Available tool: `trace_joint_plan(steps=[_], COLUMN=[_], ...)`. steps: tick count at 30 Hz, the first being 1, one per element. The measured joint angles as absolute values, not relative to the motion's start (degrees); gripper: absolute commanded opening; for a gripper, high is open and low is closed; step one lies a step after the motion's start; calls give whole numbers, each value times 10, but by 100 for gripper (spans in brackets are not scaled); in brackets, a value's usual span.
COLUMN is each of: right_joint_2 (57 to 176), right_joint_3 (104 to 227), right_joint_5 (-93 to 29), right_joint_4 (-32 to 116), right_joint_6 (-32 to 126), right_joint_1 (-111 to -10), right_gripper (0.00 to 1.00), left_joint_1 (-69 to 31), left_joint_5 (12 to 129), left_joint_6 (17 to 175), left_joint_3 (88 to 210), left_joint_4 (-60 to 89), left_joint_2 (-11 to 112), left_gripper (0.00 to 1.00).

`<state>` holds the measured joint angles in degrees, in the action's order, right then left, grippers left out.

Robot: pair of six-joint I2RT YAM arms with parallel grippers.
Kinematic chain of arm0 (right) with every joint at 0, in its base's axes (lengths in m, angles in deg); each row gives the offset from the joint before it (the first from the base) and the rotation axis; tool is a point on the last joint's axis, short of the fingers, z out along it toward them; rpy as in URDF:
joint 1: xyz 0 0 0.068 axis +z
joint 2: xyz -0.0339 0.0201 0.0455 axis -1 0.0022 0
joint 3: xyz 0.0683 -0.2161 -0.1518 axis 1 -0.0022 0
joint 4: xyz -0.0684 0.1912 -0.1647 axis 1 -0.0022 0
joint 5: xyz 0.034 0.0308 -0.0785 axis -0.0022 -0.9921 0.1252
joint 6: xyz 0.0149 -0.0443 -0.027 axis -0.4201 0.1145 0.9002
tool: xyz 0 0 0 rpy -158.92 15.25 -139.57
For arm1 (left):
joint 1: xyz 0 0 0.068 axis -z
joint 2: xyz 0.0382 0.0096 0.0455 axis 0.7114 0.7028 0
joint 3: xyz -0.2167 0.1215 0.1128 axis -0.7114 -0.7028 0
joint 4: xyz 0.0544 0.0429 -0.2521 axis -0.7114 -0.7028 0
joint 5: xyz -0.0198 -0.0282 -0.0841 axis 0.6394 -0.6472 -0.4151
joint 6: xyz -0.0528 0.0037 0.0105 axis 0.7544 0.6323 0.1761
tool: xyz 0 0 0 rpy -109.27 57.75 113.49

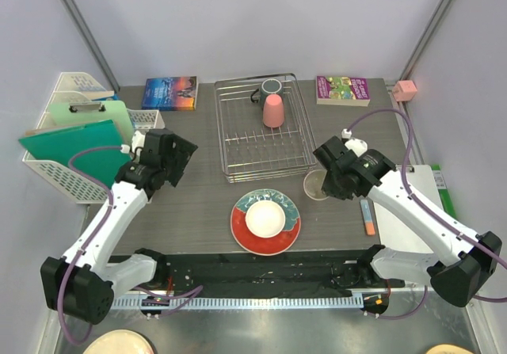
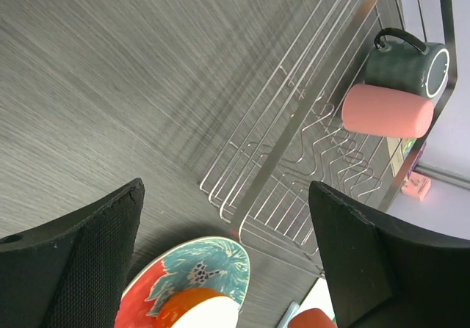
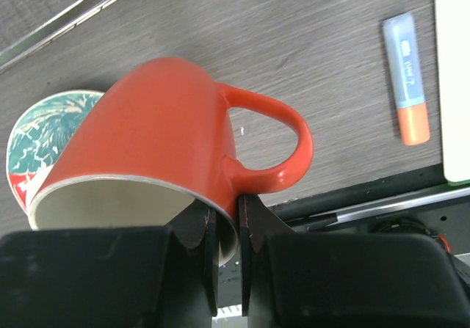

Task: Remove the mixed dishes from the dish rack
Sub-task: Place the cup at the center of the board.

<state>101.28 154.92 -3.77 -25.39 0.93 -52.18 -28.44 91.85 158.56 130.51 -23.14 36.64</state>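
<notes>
The silver wire dish rack [image 1: 224, 136] stands at the back middle; it also shows in the left wrist view [image 2: 294, 122]. In it lie the pink cup [image 1: 273, 111] [image 2: 385, 111] and, behind it, the dark grey mug [image 1: 269, 89] [image 2: 404, 65]. The teal plate with red rim [image 1: 242, 227] [image 2: 198, 269] lies on the table in front of the rack, with the orange-and-white bowl [image 1: 265, 218] [image 2: 202, 310] on it. My right gripper [image 1: 326, 176] [image 3: 226, 207] is shut on the orange mug's [image 1: 317, 185] [image 3: 161, 137] wall beside the handle, right of the plate. My left gripper [image 1: 178, 160] [image 2: 226, 196] is open and empty, left of the rack.
A white lattice basket [image 1: 71, 180] with green clipboards stands at the left. Two books [image 1: 169, 93] [image 1: 343, 89] lie at the back. A blue-orange marker [image 1: 367, 217] [image 3: 406, 78] and a white sheet [image 1: 432, 188] lie at the right.
</notes>
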Motion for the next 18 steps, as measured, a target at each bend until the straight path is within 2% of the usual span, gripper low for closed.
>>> trace_joint_plan(steps=[11, 18], right_joint_2=[1011, 1011], right_joint_3=[1439, 1428], right_joint_5=[-103, -108], right_joint_4=[-246, -245], right_joint_6=[4, 15], right_joint_1=[-522, -522], right_gripper=[1, 1], left_joint_1=[-284, -284], left_joint_5=[901, 897], left_joint_6=[1591, 1592], left_joint_3=[1273, 1267], left_joint_4=[-231, -232], left_joint_2=[375, 385], left_gripper=[89, 89])
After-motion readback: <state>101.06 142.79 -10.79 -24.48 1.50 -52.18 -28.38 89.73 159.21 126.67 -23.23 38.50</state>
